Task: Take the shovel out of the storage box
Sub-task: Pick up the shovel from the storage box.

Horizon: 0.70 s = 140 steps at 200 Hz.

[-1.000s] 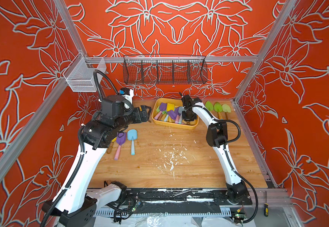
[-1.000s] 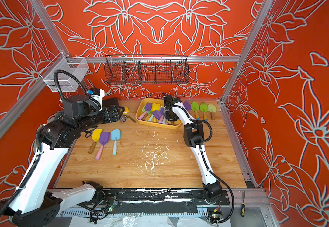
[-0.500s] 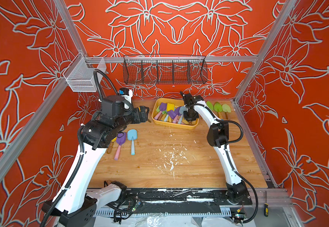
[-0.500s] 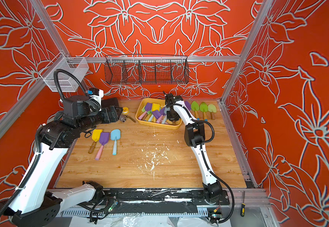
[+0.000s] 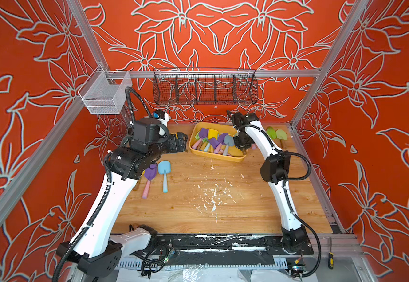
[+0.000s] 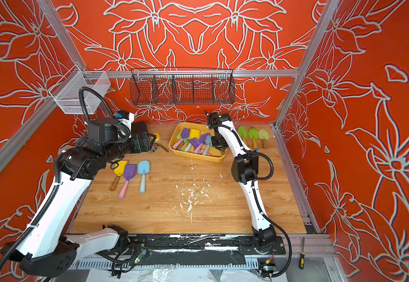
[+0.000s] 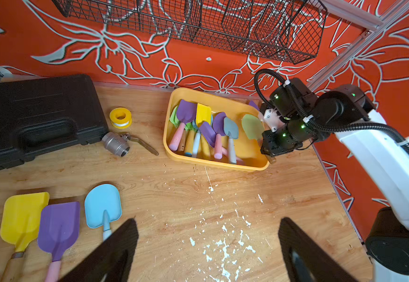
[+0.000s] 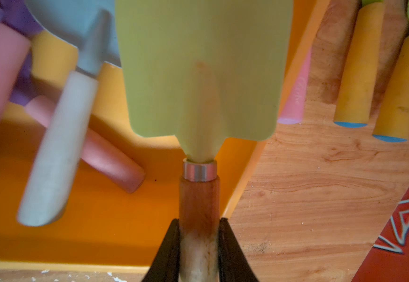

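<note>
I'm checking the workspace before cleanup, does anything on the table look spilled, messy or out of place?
Yes. White flecks are scattered over the middle of the wooden tabletop, like spilled chips or paint. The shovels in the storage box lie heaped across one another. Nothing looks broken.

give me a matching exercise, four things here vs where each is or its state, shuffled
1 pale green shovel
2 light blue shovel
3 yellow tape roll
4 left gripper

a open, empty
b on the table beside a purple shovel
c held by the right gripper over the storage box
d on the table beside the black case

Pairs: 1-c, 2-b, 3-d, 4-a
</note>
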Each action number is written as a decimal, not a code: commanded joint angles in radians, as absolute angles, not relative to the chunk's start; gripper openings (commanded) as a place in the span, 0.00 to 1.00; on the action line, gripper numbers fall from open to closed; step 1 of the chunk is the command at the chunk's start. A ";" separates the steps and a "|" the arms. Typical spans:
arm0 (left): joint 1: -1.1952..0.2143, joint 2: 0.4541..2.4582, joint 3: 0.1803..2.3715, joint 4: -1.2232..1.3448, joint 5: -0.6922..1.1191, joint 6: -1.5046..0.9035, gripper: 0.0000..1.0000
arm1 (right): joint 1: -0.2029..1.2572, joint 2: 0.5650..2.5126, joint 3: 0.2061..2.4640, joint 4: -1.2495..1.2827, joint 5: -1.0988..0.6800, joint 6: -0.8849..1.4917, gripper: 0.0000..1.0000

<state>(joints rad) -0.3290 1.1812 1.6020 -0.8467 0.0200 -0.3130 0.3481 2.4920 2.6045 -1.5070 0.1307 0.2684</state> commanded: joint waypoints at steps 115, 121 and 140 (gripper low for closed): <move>-0.333 1.138 1.539 -0.777 -0.036 -0.355 0.92 | 0.602 1.795 1.619 -0.583 -0.236 0.971 0.00; -0.332 1.138 1.543 -0.775 -0.034 -0.356 0.92 | 0.638 1.789 1.589 -0.547 -0.223 1.006 0.00; -0.332 1.136 1.554 -0.775 -0.033 -0.355 0.92 | 0.761 1.808 1.553 -0.507 -0.160 1.070 0.00</move>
<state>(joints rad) -0.3294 1.1519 1.5261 -0.7967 -0.0185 -0.3412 0.6361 1.7905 1.6104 -0.7292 -0.1936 0.8642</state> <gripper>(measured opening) 0.915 0.236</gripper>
